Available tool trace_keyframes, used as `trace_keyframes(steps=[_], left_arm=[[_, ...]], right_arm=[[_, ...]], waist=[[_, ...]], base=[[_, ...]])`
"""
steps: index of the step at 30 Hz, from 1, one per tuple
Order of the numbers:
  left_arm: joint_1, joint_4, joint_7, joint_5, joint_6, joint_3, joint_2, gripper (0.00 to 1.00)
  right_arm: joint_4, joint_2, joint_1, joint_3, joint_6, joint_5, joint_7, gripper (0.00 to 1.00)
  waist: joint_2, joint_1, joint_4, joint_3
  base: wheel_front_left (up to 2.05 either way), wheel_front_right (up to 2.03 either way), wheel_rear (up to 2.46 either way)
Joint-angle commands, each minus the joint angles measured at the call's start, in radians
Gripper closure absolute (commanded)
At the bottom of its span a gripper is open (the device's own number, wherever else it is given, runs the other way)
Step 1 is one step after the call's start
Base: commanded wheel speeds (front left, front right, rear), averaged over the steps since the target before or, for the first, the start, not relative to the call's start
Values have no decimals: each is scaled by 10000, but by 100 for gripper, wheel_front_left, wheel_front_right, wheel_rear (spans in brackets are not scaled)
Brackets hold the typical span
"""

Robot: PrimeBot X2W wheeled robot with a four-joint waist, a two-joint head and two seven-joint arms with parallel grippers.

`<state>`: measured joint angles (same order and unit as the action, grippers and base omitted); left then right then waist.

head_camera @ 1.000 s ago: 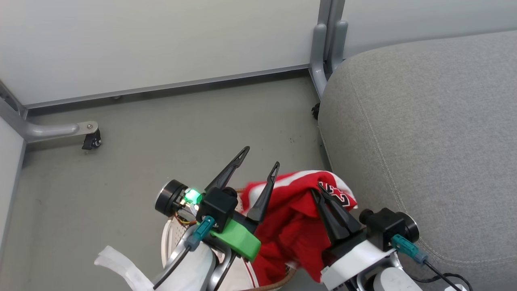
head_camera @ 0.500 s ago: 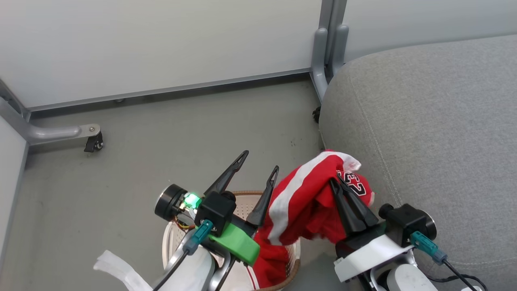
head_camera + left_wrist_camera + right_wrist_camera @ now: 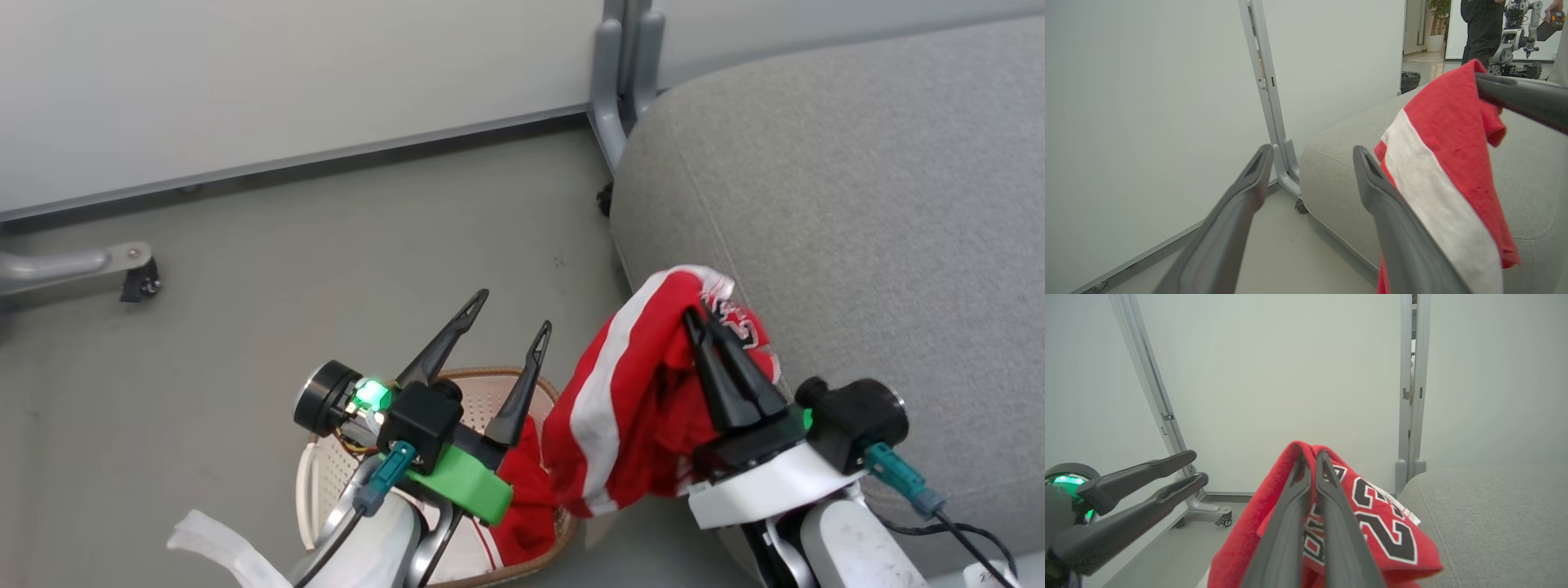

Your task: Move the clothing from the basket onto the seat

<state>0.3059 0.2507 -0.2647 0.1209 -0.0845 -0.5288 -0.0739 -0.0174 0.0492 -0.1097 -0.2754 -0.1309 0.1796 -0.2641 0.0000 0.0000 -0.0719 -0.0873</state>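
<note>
My right gripper [image 3: 695,314] is shut on a red garment [image 3: 620,400] with a white stripe. It holds the garment up beside the left edge of the grey seat [image 3: 857,204]. In the right wrist view the shut fingertips [image 3: 1310,455] pinch the fabric at its top fold, and the "23" print [image 3: 1384,522] faces the seat [image 3: 1494,522]. The garment's lower end hangs over the basket's brown rim [image 3: 490,376]. More red cloth [image 3: 522,490] lies in the basket. My left gripper [image 3: 513,310] stands open above the basket with nothing in it, its fingers [image 3: 1265,155] left of the hanging garment [image 3: 1437,134].
White partition panels on grey metal posts [image 3: 616,73] stand behind the seat and the floor. A caster foot [image 3: 135,278] sits at the far left. In the left wrist view a person [image 3: 1478,28] and another robot [image 3: 1515,36] stand far off.
My right gripper has raised the red garment out of the basket and carried it toward the seat's edge. The left gripper stays open. The head camera has shifted.
</note>
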Motion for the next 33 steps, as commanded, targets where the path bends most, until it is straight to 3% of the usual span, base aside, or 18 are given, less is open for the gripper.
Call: trace_keyframes(steps=[1,9,16,26,33], left_arm=[[32,-139,6,-32,-65,-9,-21,0],[420,-767,6,-223,-208,-98,-274,0],[1102,-1068,6,-410,-313,-316,-533,0],[2445,-1342,23,-452,-423,-798,-878,0],[3016,-1397,-7,-444,-451,-929,-1128,0]], right_arm=[[179,21,-143,105,3,-56,-7,100],[1124,16,-636,1198,3,28,-8,100],[1525,46,-1803,2462,3,343,-7,100],[1311,1262,-4442,4613,5,767,-7,100],[176,2534,-6252,5616,5,1210,-6,100]], waist=[[0,0,-515,-512],[0,0,-1435,-1639],[0,0,-1815,-2972],[0,0,-1520,-5248],[0,0,-1357,-6309]], base=[[0,0,0],[0,0,0],[0,0,0],[0,0,0],[0,0,0]])
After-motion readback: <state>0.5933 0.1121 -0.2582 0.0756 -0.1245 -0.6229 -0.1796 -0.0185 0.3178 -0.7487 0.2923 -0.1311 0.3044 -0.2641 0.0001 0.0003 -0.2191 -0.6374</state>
